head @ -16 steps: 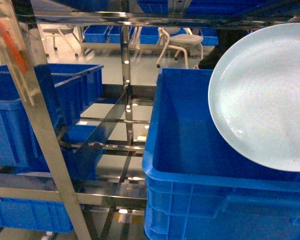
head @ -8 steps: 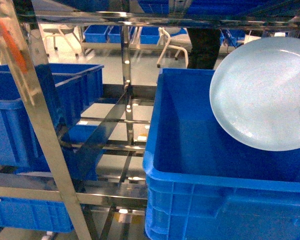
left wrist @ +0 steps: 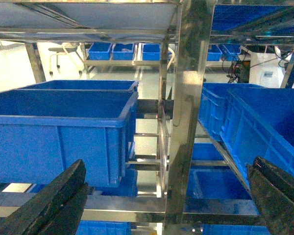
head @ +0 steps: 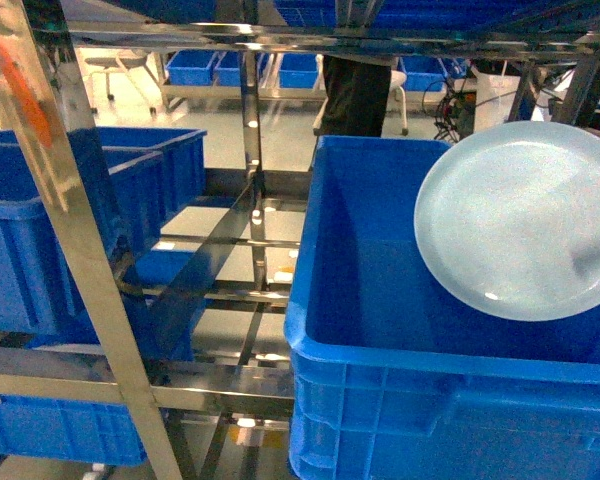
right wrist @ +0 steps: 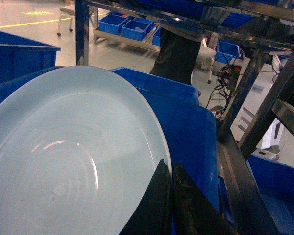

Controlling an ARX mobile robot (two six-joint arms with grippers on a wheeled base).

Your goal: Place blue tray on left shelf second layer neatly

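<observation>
The right tool [right wrist: 169,205] is clenched on the rim of the blue tray [head: 525,220], its dark fingers [right wrist: 154,200] pinching the tray's near-right edge in the right wrist view; in the head view only a sliver of that tool shows at the right border. The left tool [left wrist: 166,205] is released and carries nothing, its fingers spread wide at the two lower corners of its own view, facing a steel upright [left wrist: 183,122] of the rack.

Over the last second the tray has dropped lower in the head view and come wholly into frame, and it now looks smaller. That suggests the arm is lowering the tray to let it go in the crate below, yet it remains on the right side, held in the air above the open right crate [head: 380,290], well apart from the left shelf second layer [head: 220,290]. The transfer leftward is, by my reading, not yet begun.

The tray is tilted, its hollow face turned up and toward the robot. Its outline is close to round; the slightly longer axis runs roughly across the head view, left to right. The left crate [head: 90,210] sits at the rack's left edge, beside the bare crossbars.
</observation>
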